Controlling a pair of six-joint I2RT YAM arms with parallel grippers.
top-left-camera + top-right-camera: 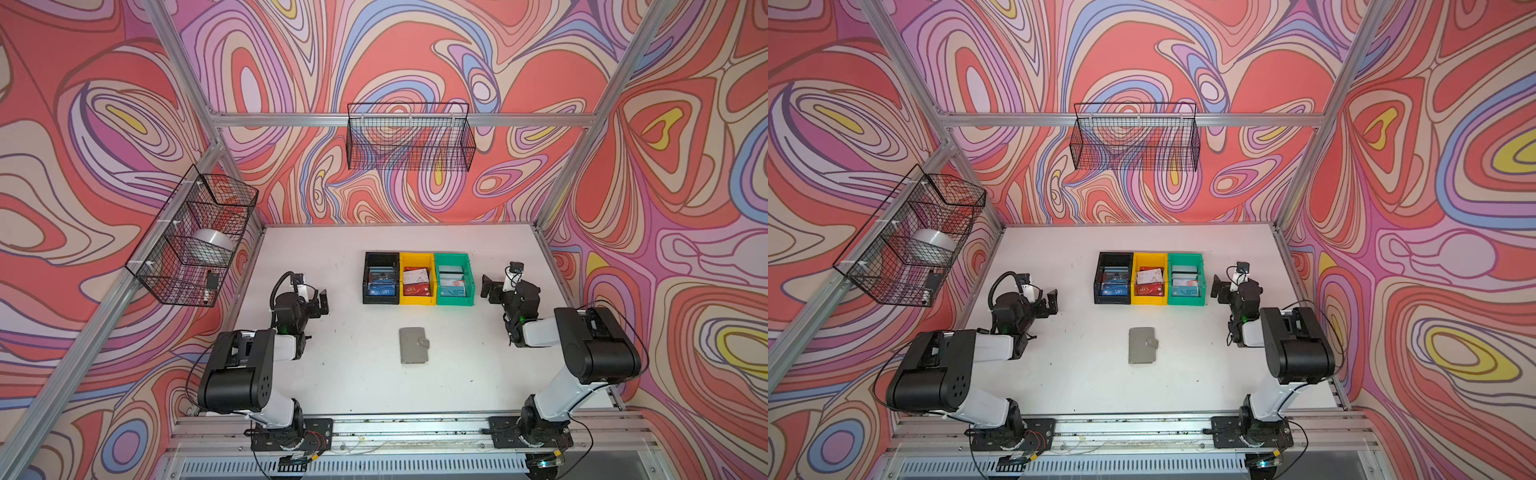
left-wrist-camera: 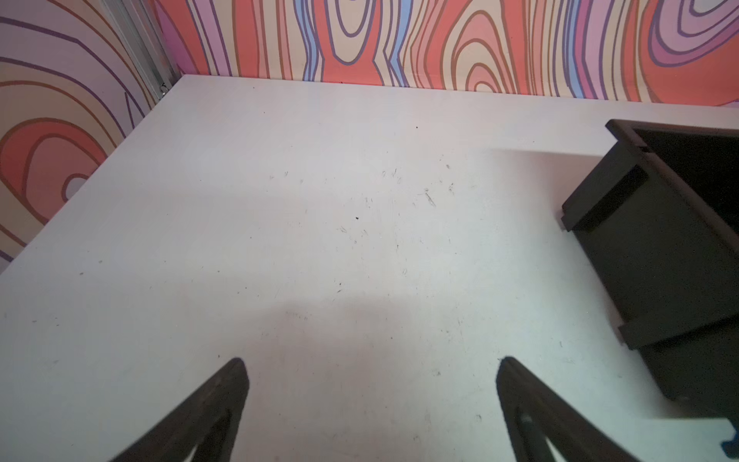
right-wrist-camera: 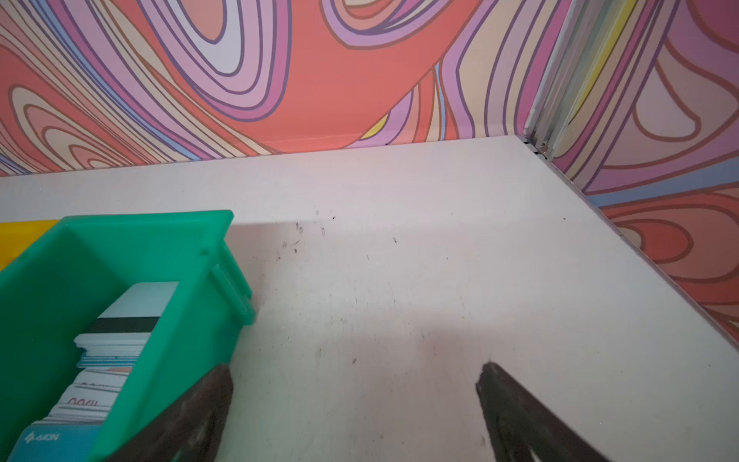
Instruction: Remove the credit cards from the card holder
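The card holder [image 1: 413,345] [image 1: 1142,345] is a small grey wallet lying shut on the white table near its middle, with the snap tab on its right edge. The credit cards are hidden inside it. My left gripper [image 1: 318,302] [image 1: 1050,302] hovers left of and behind the holder, well apart from it. In the left wrist view it [image 2: 370,362] is open over bare table. My right gripper [image 1: 490,289] [image 1: 1221,289] hangs right of and behind the holder. It [image 3: 356,370] is open and empty beside the green bin.
Behind the holder stands a row of three bins holding stacked cards: black [image 1: 366,278] [image 2: 660,240], yellow [image 1: 417,254] and green [image 1: 469,278] [image 3: 160,256]. Wire baskets hang on the back wall [image 1: 409,137] and the left wall [image 1: 191,237]. Aluminium frame posts edge the table.
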